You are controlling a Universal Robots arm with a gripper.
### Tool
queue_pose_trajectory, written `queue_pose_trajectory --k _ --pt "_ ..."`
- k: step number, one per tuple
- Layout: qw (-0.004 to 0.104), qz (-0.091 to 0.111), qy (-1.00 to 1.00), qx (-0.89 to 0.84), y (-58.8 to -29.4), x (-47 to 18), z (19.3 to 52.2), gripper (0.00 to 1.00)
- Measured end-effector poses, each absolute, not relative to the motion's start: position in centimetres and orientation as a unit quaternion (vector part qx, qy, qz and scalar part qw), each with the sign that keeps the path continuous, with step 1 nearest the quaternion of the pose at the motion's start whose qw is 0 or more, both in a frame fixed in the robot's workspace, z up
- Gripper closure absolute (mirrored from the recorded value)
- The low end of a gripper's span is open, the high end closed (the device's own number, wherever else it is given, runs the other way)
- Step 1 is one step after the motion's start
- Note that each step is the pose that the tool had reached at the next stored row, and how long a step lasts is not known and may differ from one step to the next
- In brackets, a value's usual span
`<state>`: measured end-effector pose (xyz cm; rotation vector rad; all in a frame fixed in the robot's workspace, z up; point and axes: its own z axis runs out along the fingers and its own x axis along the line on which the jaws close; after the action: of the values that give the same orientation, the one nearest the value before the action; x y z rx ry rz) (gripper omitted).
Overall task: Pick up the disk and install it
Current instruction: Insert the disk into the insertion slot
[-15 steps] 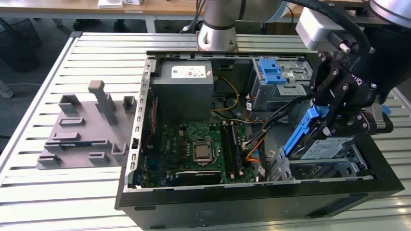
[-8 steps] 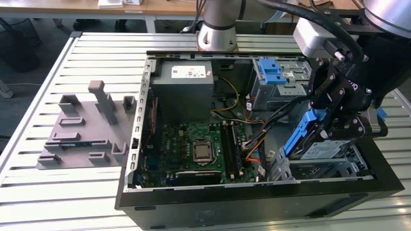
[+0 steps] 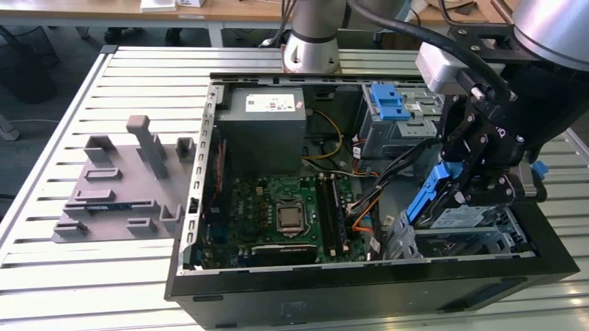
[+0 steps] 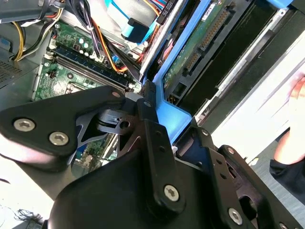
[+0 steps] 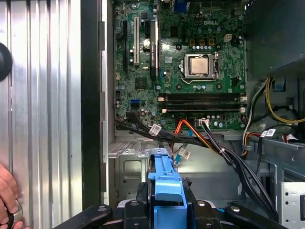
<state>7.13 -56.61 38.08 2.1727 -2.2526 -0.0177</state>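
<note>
The disk (image 3: 425,196) is in my grip, over the front corner of the open computer case (image 3: 368,289), on the exterior view's right. It is not flat. It hangs tilted on edge, and the long axis of its blue carrier frame runs steeply from up under my wrist down toward the grey metal drive cage (image 3: 470,238) just below. Its lower end looks to be at the mouth of that cage, but I cannot tell whether they touch.

My pincer (image 3: 470,193) is closed on the carrier frame. In the first wrist view the blue frame sits clamped between my two black fingers (image 5: 142,210). So the disk lies straight ahead of me and below, and I judge that the cage slot is what its axis has to line up with.

Farther in, black and orange cables (image 5: 200,136) cross between the cage and the green motherboard (image 3: 285,207). The grey power supply (image 3: 262,131) stands at the far end of the case. The case rests on a slatted metal worktop (image 3: 138,83), with a grey fixture plate (image 3: 120,186) well apart on the exterior view's left. A person's hand (image 5: 7,191) rests on the worktop beside the case.
</note>
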Motion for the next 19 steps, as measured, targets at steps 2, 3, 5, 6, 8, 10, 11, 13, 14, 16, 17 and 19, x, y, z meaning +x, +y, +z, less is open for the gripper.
queue_pose_trajectory --k 2,3,5,6,8,10,11,13,14,16,17,19 --pt "0.006 -0.006 -0.72 0.694 -56.6 7.1 37.8 0.64" --pt "0.006 -0.006 -0.72 0.694 -56.6 7.1 37.7 0.64" --pt "0.006 -0.006 -0.72 0.694 -56.6 7.1 37.5 0.64" --pt "0.006 -0.006 -0.72 0.694 -56.6 7.1 37.4 0.64" --pt "0.006 -0.006 -0.72 0.694 -56.6 7.1 37.1 0.64" --pt "0.006 -0.006 -0.72 0.694 -56.6 7.1 36.9 0.64" --pt "0.006 -0.006 -0.72 0.694 -56.6 7.1 36.8 0.64" --pt "0.006 -0.006 -0.72 0.694 -56.6 7.1 36.5 0.64" --pt "0.006 -0.006 -0.72 0.694 -56.6 7.1 36.4 0.64" --pt "0.006 -0.006 -0.72 0.694 -56.6 7.1 36.2 0.64" --pt "0.006 -0.006 -0.72 0.694 -56.6 7.1 36.1 0.64" --pt "0.006 -0.006 -0.72 0.694 -56.6 7.1 35.9 0.64"
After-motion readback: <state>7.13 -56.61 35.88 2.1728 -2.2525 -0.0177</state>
